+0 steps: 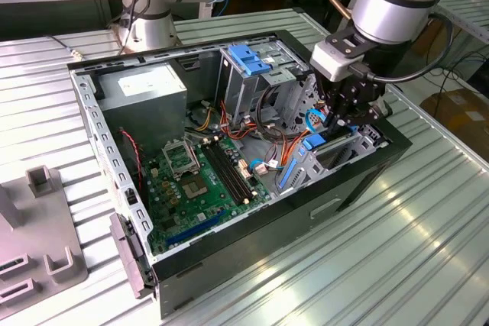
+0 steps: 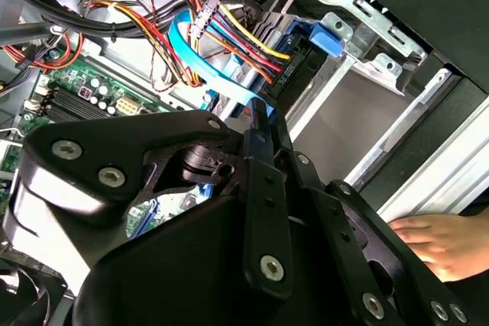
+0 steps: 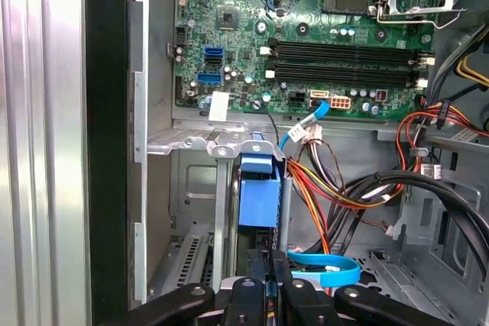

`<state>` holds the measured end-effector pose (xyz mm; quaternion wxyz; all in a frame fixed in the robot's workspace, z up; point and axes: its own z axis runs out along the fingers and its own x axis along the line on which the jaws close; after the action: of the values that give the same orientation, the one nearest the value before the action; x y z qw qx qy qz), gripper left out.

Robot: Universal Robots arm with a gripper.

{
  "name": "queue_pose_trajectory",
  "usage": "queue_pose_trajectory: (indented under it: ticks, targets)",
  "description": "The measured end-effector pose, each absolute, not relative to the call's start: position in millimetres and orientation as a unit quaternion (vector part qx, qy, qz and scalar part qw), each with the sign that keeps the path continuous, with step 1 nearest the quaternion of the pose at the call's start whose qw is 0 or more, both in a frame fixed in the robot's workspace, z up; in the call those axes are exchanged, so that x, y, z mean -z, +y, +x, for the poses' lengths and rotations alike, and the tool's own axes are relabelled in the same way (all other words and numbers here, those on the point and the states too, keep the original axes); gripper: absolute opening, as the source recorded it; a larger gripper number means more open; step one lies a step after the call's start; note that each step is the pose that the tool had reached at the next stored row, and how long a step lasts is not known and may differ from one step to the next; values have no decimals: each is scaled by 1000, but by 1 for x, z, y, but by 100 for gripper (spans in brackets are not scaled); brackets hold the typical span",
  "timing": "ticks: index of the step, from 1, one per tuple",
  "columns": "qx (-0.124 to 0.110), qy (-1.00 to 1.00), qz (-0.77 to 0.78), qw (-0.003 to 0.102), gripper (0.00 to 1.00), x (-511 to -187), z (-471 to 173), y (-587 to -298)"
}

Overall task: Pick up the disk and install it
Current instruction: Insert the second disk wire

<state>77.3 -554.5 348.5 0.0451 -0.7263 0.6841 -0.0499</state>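
The gripper point(image 1: 334, 117) is reaching into the open case point(image 1: 397, 146), at its side on the exterior view's right. In both wrist views its fingers point(image 3: 276, 276) are sitting close together, closed on the blue cable; the disk point(image 3: 257, 192) is standing on edge in the bay just beyond the fingertips, blue rail showing. A hand point(image 2: 443, 242) is resting beside the case.
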Motion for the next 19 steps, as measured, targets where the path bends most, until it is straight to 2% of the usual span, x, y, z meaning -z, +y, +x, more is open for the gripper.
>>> queue_pose_trajectory:
  ticks: [19]
  targets:
    - [48, 684, -726, 47, 17, -341, 77, -554]
